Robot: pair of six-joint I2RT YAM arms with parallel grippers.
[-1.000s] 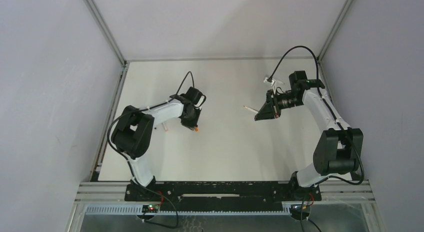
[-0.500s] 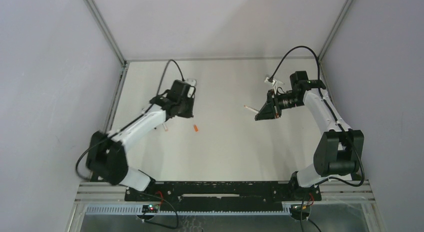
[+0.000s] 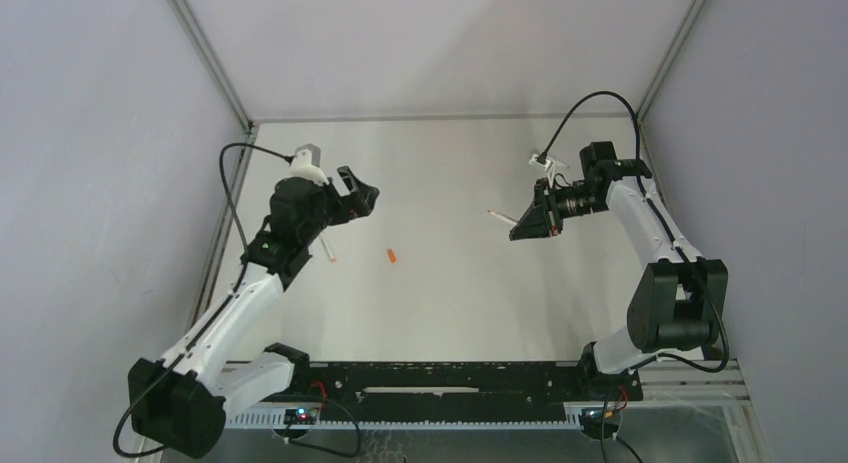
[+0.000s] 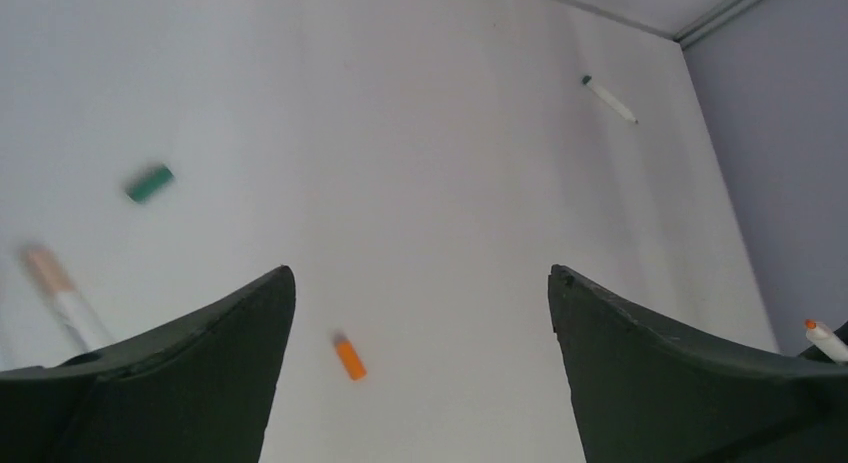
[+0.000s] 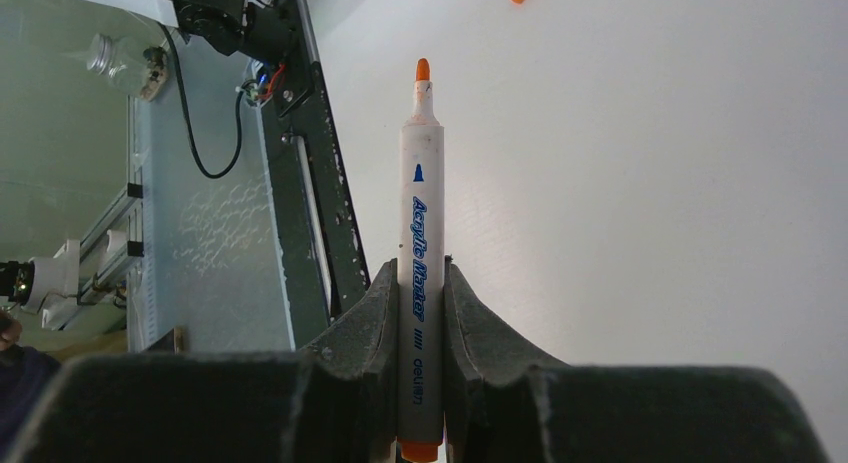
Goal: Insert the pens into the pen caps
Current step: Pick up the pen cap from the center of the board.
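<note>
**Right fingers grip the orange pen; left fingers spread**

The right fingers [image 5: 372, 323] are clamped on the white barrel of an orange-tipped pen [image 5: 420, 173], whose tip points out past them. The left fingers [image 4: 200, 373] stand wide apart with nothing between them, above the left side of the table [image 3: 450, 303]. Below them lie an orange cap [image 4: 349, 357], a green cap [image 4: 150, 183] and a blurred pink-tipped pen [image 4: 62, 298]. A green-tipped pen [image 4: 610, 98] lies well apart.
</note>
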